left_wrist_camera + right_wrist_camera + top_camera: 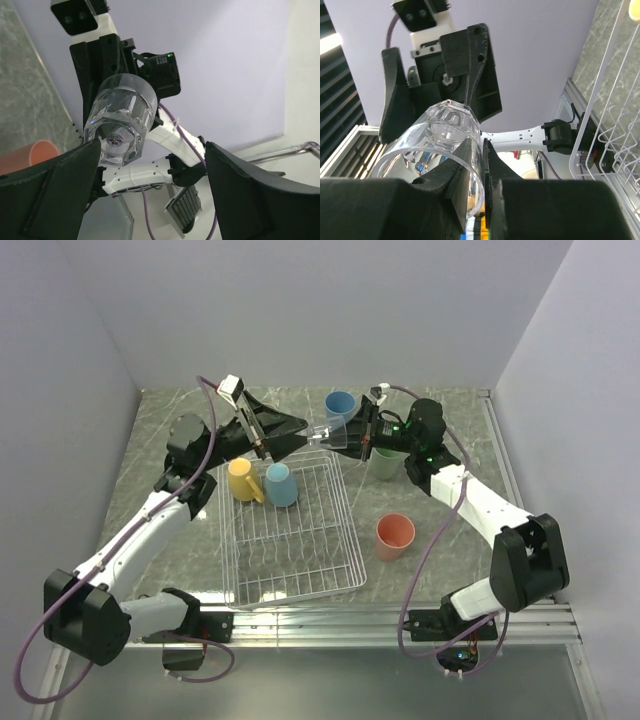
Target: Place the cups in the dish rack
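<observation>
Above the dish rack [300, 540], right gripper [347, 433] jaws pinch the clear cup [120, 117] by its rim; left gripper [303, 434] jaws spread around it, probably a handoff.

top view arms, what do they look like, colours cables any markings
Both arms are alike: white tube links on the left arm and right arm, bulky black joint housings, and a purple cable looping along each. The left gripper and right gripper have black wedge-shaped fingers. Small green lights glow near the right wrist. No printed markings are legible.
</observation>
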Available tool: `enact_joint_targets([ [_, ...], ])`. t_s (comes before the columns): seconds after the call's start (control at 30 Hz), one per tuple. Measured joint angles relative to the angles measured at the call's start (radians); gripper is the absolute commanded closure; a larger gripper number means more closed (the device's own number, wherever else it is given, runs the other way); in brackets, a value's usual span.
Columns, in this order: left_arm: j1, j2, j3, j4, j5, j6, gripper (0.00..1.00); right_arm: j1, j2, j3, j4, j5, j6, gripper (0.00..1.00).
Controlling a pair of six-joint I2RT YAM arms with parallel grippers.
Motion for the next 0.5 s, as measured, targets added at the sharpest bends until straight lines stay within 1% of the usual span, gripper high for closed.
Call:
enact_joint_targets([
  [0.13,-0.005,-0.024,0.072,-0.202,-0.049,0.113,0.09,0.009,0.008,0.041,-0.072,0.001,-0.049,1.00],
  [0.27,-0.007,-0.041,0.183,-0.459,-0.122,0.248,0.07,0.013,0.007,0.088,-0.146,0.005,-0.108,1.00],
  [0.37,-0.007,-0.041,0.224,-0.573,-0.150,0.317,0.08,0.013,0.005,0.106,-0.154,0.005,-0.123,1.00],
  [0.5,-0.007,-0.035,0.225,-0.638,-0.156,0.344,0.05,0.013,0.004,0.107,-0.136,0.006,-0.111,1.00],
])
